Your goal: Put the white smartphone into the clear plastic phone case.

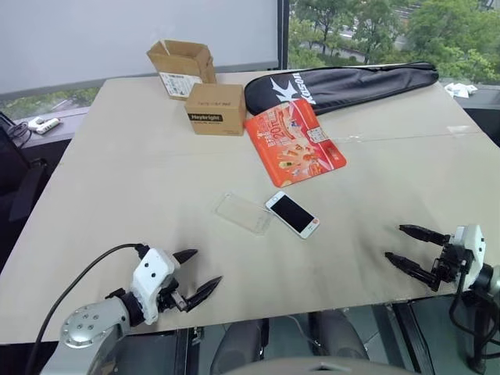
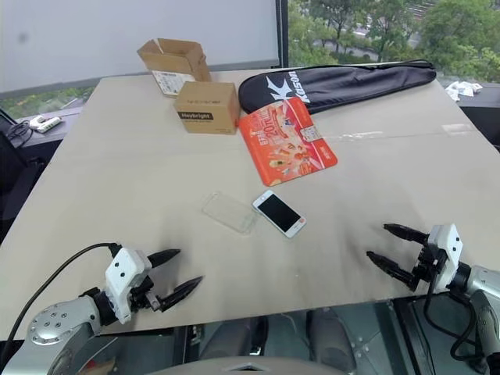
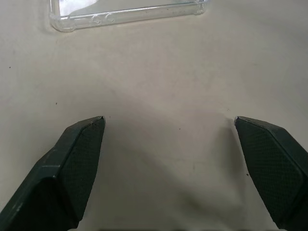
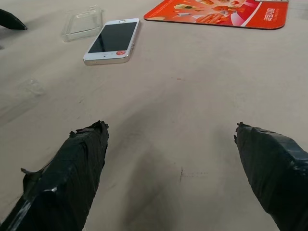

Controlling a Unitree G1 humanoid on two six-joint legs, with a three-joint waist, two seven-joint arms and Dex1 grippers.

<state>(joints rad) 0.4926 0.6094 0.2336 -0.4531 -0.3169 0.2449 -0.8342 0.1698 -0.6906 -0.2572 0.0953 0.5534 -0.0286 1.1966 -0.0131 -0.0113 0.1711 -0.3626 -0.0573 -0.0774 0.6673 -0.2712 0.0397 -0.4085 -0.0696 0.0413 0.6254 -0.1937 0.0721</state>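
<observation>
hovering low at the near edge of the table (image 1: pixel 117 172), the left gripper (image 1: pixel 197 275) and right gripper (image 1: pixel 406 244) both stand with fingers spread wide, holding nothing. further in, mid-table, the clear plastic phone case (image 1: pixel 243 213) lies flat just beside the white smartphone (image 1: pixel 292 214), screen up (they look barely apart). beyond them sits an orange packet (image 1: pixel 294 141). the risk as i judge it: the thin, flat phone may skid under a pinch, and the glossy case could slide away.
</observation>
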